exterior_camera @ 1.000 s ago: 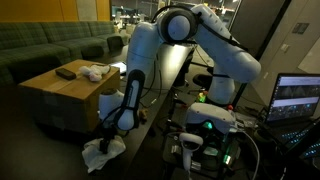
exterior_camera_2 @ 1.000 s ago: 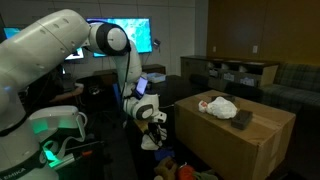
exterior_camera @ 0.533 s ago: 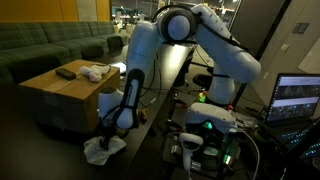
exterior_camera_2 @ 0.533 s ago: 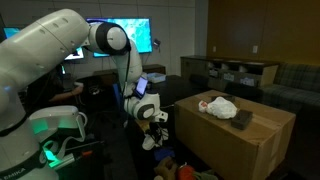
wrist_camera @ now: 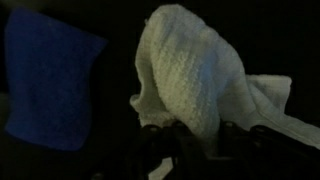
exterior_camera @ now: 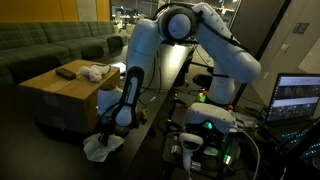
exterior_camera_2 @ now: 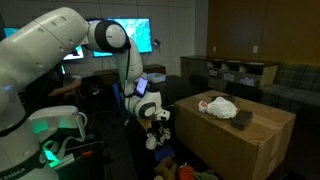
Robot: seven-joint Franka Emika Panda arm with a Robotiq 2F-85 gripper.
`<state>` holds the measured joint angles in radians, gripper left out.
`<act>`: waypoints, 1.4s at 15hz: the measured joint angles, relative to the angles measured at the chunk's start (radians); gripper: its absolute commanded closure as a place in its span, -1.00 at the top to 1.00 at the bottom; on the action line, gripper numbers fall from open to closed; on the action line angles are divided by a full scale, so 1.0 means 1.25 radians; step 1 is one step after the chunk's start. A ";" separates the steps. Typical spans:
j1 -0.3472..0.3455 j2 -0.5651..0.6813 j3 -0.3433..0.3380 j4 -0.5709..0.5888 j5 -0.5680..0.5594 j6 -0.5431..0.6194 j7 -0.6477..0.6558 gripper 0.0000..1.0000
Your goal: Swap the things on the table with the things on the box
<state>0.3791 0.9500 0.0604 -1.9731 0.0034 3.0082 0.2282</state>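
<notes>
Dim lounge, glossy black tabletop point(exterior_camera: 150, 110), with the cardboard box point(exterior_camera: 50, 95) off to one side of the tool point(exterior_camera: 108, 128). A white knit cloth point(wrist_camera: 190, 70) sits bunched right under the tool, whose jaws look pinched narrow on a raised fold. It's light, floppy and not fragile. I'd grab a thick middle bunch, since a thin edge probably slips.
</notes>
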 measured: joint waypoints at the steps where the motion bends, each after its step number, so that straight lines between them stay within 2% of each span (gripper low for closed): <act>1: 0.000 -0.008 -0.002 -0.002 0.000 0.000 -0.002 -0.67; 6: -0.010 -0.094 0.010 -0.052 -0.001 -0.003 -0.052 -0.67; 8: -0.041 -0.147 0.047 -0.092 -0.005 -0.013 -0.098 -0.67; 10: -0.106 -0.209 0.116 -0.138 -0.005 -0.040 -0.164 -0.67; 13: -0.235 -0.307 0.237 -0.194 0.002 -0.115 -0.267 -0.67; 15: -0.293 -0.368 0.283 -0.212 0.021 -0.157 -0.318 -0.67; 17: -0.323 -0.421 0.298 -0.216 0.046 -0.186 -0.355 -0.67; 21: -0.332 -0.500 0.281 -0.204 0.076 -0.202 -0.378 -0.67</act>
<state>-0.0361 0.3252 0.4120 -2.2279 0.0984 2.7561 -0.2438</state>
